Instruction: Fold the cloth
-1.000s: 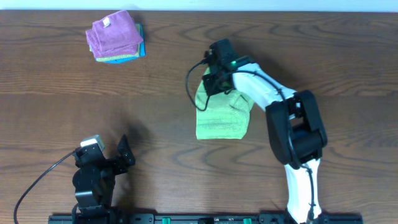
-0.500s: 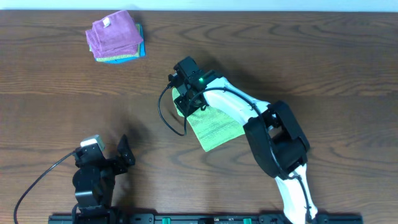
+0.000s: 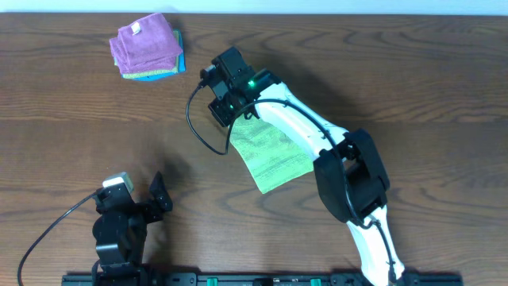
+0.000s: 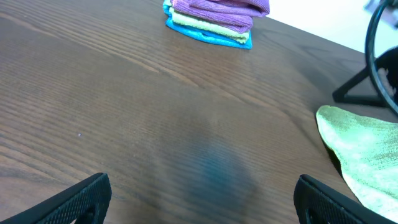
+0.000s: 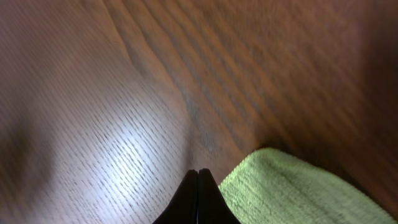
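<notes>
Right jaws shut and empty; left jaws wide.

The right arm (image 3: 305, 131) is built of white links joined by black housings (image 3: 353, 171). A green light (image 3: 252, 82) is noted on its black wrist, and a looped cable (image 3: 195, 119), black, is attached there. The left arm (image 3: 119, 230) is black, topped by a pale grey block (image 3: 117, 183) and fed by a thin cable (image 3: 44, 234). The left gripper (image 4: 205, 196) is fitted with black, wedge-shaped fingers (image 4: 78, 199). The right gripper (image 5: 198, 183) is black and tapered.
</notes>
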Robot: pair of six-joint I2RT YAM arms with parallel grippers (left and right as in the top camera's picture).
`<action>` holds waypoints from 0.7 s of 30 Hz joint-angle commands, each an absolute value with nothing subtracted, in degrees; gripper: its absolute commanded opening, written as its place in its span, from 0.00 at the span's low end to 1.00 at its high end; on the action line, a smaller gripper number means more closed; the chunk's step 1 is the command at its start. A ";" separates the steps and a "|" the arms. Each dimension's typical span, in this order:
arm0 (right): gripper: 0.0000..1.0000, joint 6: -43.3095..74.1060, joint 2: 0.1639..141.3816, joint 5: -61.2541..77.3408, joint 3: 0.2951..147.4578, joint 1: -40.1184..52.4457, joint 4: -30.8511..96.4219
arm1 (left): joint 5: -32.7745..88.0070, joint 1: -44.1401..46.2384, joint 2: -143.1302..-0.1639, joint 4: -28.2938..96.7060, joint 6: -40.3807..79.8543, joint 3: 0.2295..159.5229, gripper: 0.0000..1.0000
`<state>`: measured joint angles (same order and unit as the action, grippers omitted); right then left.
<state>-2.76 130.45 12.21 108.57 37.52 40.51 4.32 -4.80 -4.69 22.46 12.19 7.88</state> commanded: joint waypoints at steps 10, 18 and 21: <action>0.02 -5.23 129.19 -3.79 126.82 37.04 67.77 | 4.49 -4.67 -4.21 22.65 12.23 6.72 0.95; 0.02 -1.30 119.77 -6.72 126.74 32.53 76.16 | 4.49 -4.67 -4.21 22.65 12.23 6.72 0.95; 0.01 -1.21 116.77 -7.97 126.32 30.28 78.91 | 4.49 -4.67 -4.21 22.65 12.21 6.72 0.95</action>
<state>-2.48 121.34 -5.48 125.86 32.47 77.82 4.32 -4.80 -4.69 22.46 12.16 7.88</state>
